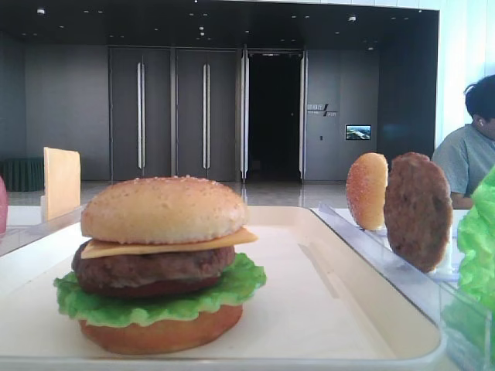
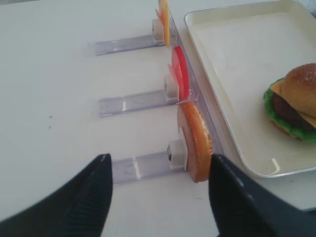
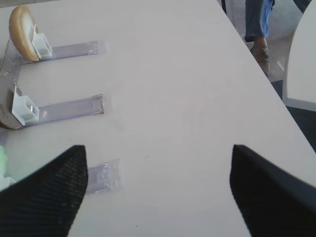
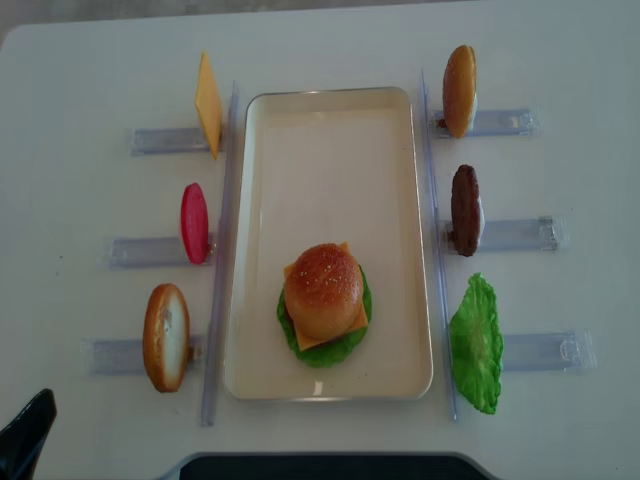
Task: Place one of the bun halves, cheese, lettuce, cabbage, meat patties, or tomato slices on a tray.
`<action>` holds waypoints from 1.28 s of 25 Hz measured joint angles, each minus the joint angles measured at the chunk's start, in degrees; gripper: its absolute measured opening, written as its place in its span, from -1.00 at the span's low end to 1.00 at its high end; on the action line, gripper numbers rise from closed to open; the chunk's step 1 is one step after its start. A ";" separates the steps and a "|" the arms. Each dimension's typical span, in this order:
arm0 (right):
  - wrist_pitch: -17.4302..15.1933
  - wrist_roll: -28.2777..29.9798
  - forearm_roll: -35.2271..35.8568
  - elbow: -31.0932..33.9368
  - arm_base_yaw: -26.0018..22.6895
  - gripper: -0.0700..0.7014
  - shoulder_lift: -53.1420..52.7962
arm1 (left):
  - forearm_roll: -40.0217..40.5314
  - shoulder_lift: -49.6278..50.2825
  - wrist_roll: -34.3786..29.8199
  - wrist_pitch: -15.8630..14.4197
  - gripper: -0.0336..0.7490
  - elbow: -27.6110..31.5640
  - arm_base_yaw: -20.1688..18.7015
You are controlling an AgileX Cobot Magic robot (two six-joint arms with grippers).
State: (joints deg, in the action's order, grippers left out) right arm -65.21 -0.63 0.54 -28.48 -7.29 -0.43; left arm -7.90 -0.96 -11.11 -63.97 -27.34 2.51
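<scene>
On the cream tray [image 4: 330, 130] stands a stacked burger with a sesame bun half [image 4: 322, 288] on top, over cheese, meat patty and lettuce. In the clear racks to the left stand a cheese slice [image 4: 207, 103], a tomato slice [image 4: 194, 222] and a bun base [image 4: 166, 336]. To the right stand a bun half [image 4: 459, 90], a meat patty [image 4: 465, 209] and lettuce [image 4: 476, 343]. No cabbage is in view. My left gripper [image 2: 158, 170] hangs open just before the bun base [image 2: 196, 140], holding nothing. My right gripper [image 3: 158, 153] is open over bare table, right of the racks.
Clear rack arms [image 4: 515, 122] stick out on both sides of the tray. A person [image 1: 472, 151] sits beyond the table's right edge, with a leg [image 3: 256, 24] in the right wrist view. A dark base [image 4: 320, 467] borders the near table edge.
</scene>
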 joint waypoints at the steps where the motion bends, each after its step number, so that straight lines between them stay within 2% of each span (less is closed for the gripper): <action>1: 0.00 0.00 0.00 0.00 0.00 0.70 0.00 | 0.00 0.00 0.00 0.00 0.29 0.00 0.00; 32: 0.00 -0.04 0.00 0.00 0.00 0.70 0.00 | 0.00 0.00 0.00 0.00 0.29 0.00 0.00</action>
State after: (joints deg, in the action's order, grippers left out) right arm -65.21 -0.68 0.54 -28.48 -7.29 -0.43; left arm -7.90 -0.96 -11.11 -63.97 -27.34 2.51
